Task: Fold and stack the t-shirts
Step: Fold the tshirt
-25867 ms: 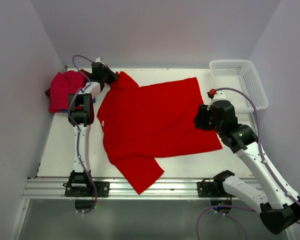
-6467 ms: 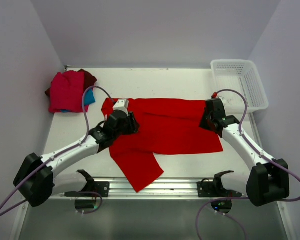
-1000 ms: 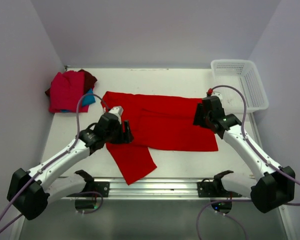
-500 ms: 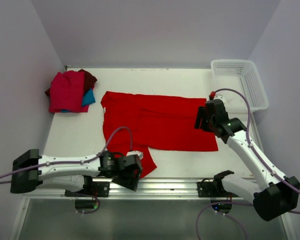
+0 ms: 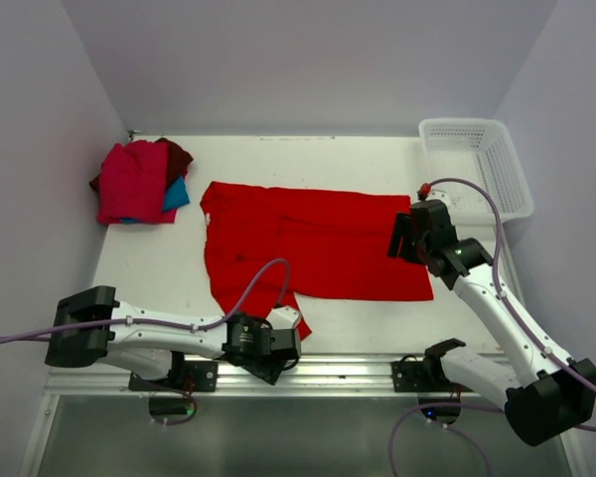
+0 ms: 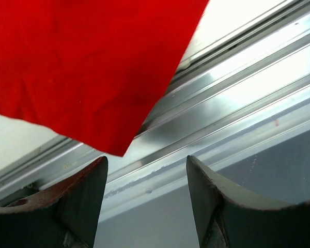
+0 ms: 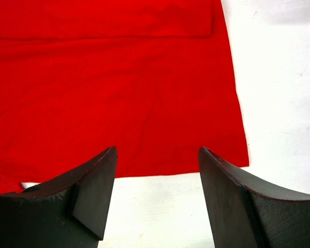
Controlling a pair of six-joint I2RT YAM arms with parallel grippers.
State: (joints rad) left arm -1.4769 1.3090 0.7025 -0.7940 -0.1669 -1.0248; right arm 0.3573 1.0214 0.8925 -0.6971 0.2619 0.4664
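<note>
Red cloth lies just ahead of both sets of jaws, and neither set is gripping it. The left gripper [image 6: 144,164] has its fingers spread wide with only air between them. Past its tips, toward 12 o'clock, a loose corner of the large red t-shirt [image 5: 318,243] drapes over the aluminium rail [image 6: 237,98] at the near edge. Seen from above, that gripper sits low at about 6 o'clock on the table [image 5: 308,159], with its arm stretched flat along the front.

The right gripper [image 7: 157,152] is likewise wide apart and holds nothing. Its fingers hover over the shirt's hem at the shirt's 3 o'clock end, and white tabletop shows just past that hem.

The shirt lies flat across the middle of the table, folded into a long band running from 9 to 3 o'clock. One flap trails down toward 6 o'clock, and that is where the left gripper is.

Well apart from it, at 10 o'clock, sits the stack of folded t-shirts [image 5: 134,181]. A red one is on top, dark maroon peeks out behind it, and teal-blue shows at its side. A white mesh basket [image 5: 514,177] stands at 2 o'clock.
</note>
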